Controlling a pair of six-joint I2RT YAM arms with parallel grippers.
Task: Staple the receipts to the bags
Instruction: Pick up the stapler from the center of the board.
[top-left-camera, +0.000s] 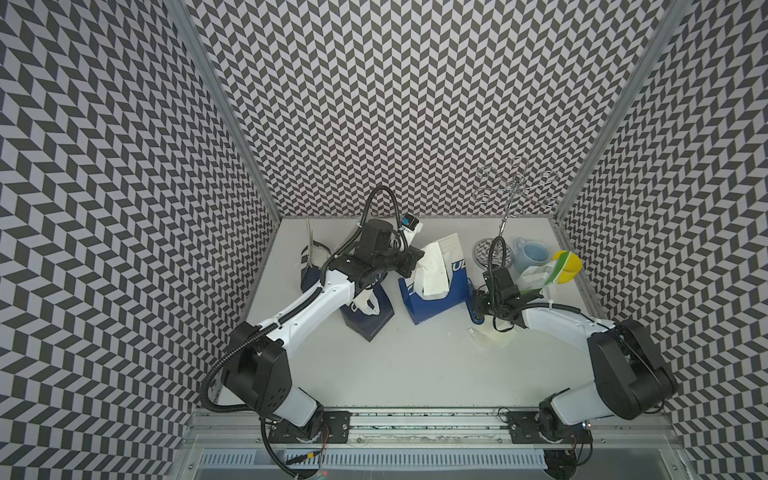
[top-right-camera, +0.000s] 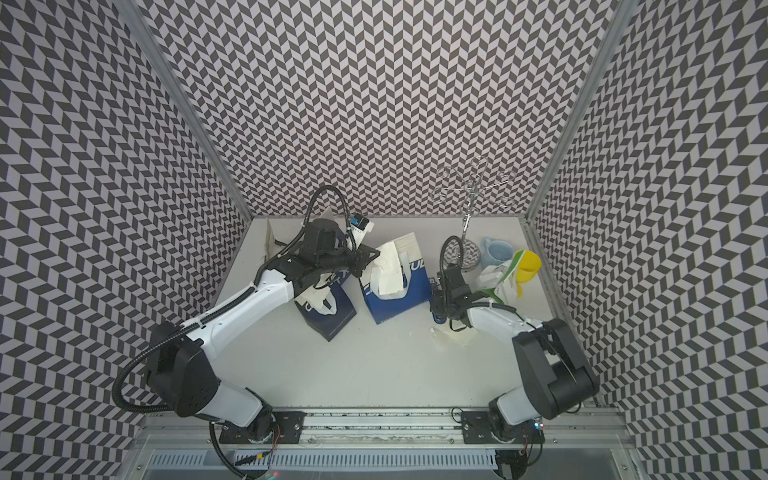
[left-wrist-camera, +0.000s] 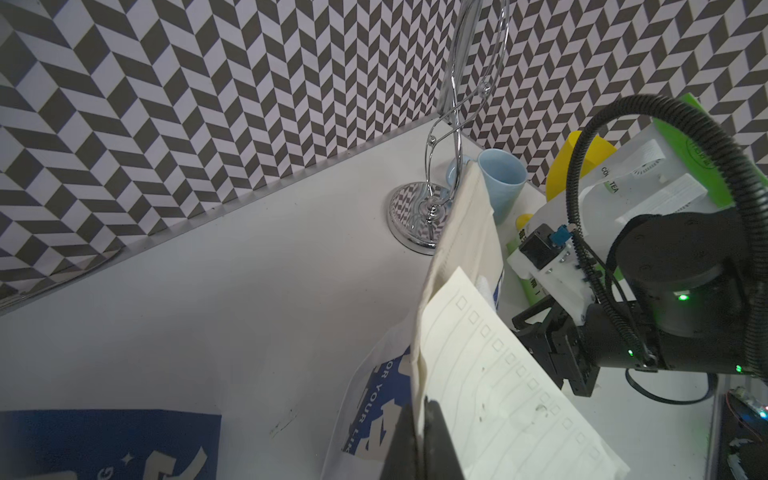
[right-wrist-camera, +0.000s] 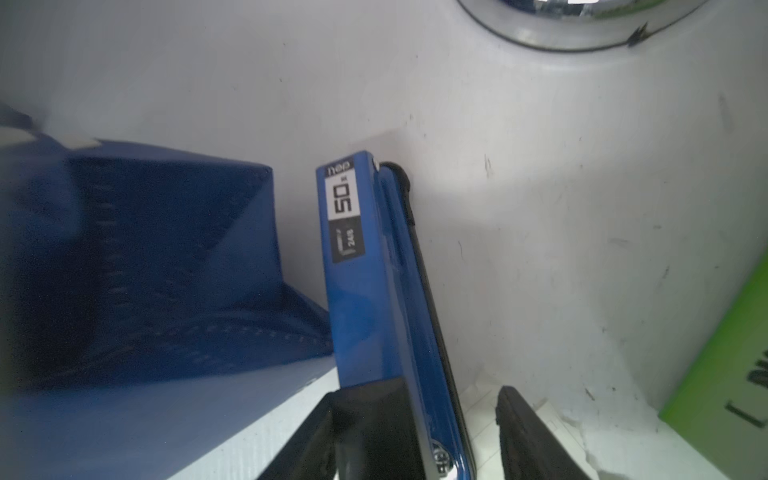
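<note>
Black-and-white chevron walls (top-left-camera: 415, 104) closed in the pale grey tabletop (top-left-camera: 415, 365) on three sides. My left gripper (left-wrist-camera: 419, 415) was pinched shut on a cream, lined paper receipt (left-wrist-camera: 498, 374), holding it at the open top of the dark blue paper carrier bag with white lettering (top-left-camera: 440, 299) near the table's middle. At that bag's 3 o'clock, my right gripper (right-wrist-camera: 436, 392) had its jaws apart, straddling the glossy blue stapler (right-wrist-camera: 365, 270) that lay just beside the bag's base, and was not clamped on it. I judged the step to be taking up the stapler. Next I would need to close on it, lift it, and bring its mouth over the receipt and the bag rim together. Room looked tight toward 1 o'clock, where the chrome mug stand (top-left-camera: 490, 253), the pale blue mug (top-left-camera: 534, 253) and the green-and-white paper bag (top-left-camera: 536, 282) crowded in. Toward 6 o'clock the table gave free room.
</note>
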